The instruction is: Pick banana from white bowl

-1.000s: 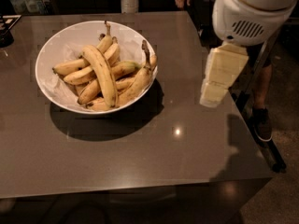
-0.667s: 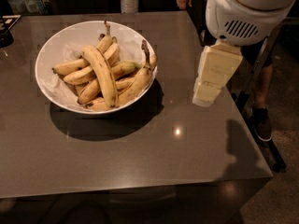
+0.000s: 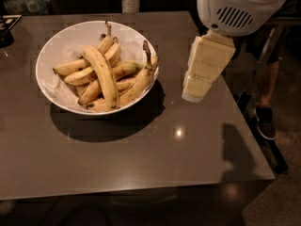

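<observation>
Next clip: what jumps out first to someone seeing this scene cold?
A white bowl heaped with bananas sits left of centre on the dark table, the longest banana lying on top. The pale gripper hangs over the table to the bowl's right.

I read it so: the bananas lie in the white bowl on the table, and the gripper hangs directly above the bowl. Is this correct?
No. The camera view shows the gripper beside the white bowl, over the table at picture right, not above it. The bananas do lie in the bowl.
</observation>
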You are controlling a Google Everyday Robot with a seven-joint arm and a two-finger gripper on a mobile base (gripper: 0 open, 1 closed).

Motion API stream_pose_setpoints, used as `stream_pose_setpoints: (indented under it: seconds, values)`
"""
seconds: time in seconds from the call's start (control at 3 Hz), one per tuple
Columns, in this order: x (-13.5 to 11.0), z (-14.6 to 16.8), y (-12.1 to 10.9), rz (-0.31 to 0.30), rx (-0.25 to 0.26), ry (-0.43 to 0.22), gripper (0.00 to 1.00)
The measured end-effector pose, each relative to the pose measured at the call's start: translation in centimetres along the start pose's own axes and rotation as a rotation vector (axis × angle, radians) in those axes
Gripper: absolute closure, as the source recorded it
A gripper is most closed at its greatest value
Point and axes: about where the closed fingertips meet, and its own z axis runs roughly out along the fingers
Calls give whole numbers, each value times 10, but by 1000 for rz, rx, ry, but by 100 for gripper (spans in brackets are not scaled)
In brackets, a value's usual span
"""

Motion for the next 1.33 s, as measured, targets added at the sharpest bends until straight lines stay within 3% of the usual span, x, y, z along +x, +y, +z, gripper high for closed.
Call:
stream_pose_setpoints:
  seconds: [0.33,0.67,1.33]
  values:
    - [-21,11,-2,26,-75,-63,0]
    - [-39,41,5,38,-200,-108,0]
    - [-51,49,10,60,-206,-127,0]
